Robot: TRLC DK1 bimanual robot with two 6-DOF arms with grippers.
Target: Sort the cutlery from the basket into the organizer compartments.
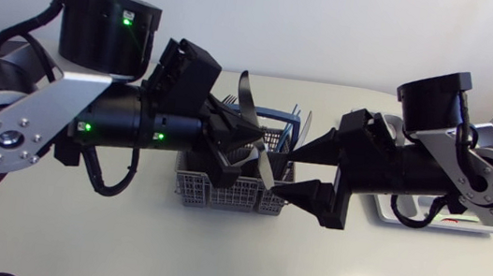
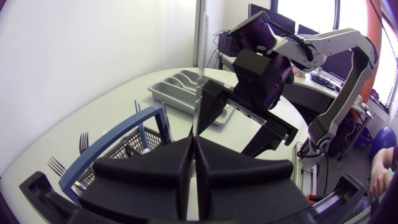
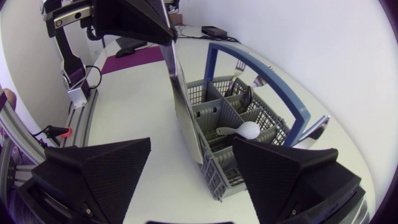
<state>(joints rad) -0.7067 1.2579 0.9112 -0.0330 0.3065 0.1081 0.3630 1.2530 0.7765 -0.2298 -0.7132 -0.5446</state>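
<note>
My left gripper (image 1: 248,144) is shut on the handle of a silver knife (image 1: 267,170) and holds it above the grey cutlery basket (image 1: 191,188). In the left wrist view the knife (image 2: 196,93) shows edge-on, rising from the shut gripper (image 2: 194,140). My right gripper (image 1: 305,169) faces it, open, with one finger on each side of the blade and not touching it. In the right wrist view the blade (image 3: 185,109) hangs ahead of the open right gripper (image 3: 192,145), and my left gripper (image 3: 134,18) grips its far end. The grey organizer (image 2: 177,93) lies behind my right arm.
The basket (image 3: 214,112) has a blue arched handle (image 3: 273,81) and holds a white spoon (image 3: 244,130), forks (image 1: 305,123) and dark cutlery (image 1: 246,93). The organizer (image 1: 379,207) is mostly hidden under my right arm in the head view.
</note>
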